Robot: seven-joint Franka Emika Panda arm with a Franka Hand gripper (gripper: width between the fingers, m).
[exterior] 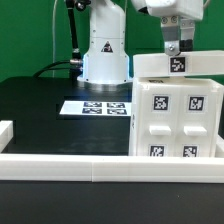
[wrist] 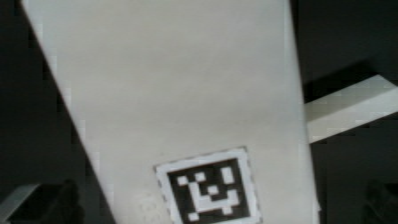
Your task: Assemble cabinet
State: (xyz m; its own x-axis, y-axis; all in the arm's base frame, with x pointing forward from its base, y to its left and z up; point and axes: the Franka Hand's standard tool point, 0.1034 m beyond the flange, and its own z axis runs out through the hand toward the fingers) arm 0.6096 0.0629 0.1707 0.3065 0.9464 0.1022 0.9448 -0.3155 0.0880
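The cabinet (exterior: 178, 118) is the large white box at the exterior view's right, with several square tags on its front face. A white top slab (exterior: 180, 66) with one tag lies across it. My gripper (exterior: 172, 46) hangs straight down from above, its dark fingertips at the slab's upper edge. In the wrist view a long white panel (wrist: 169, 100) with one tag (wrist: 210, 190) fills most of the picture and runs between dark finger shapes (wrist: 32, 205) at the edge. Whether the fingers press on the panel is not visible.
The marker board (exterior: 97, 106) lies flat on the black table, left of the cabinet. A long low white rail (exterior: 90, 166) runs along the front, with a short arm (exterior: 7, 130) at the left. The robot base (exterior: 103, 55) stands behind. Another white edge (wrist: 350, 108) shows beside the panel.
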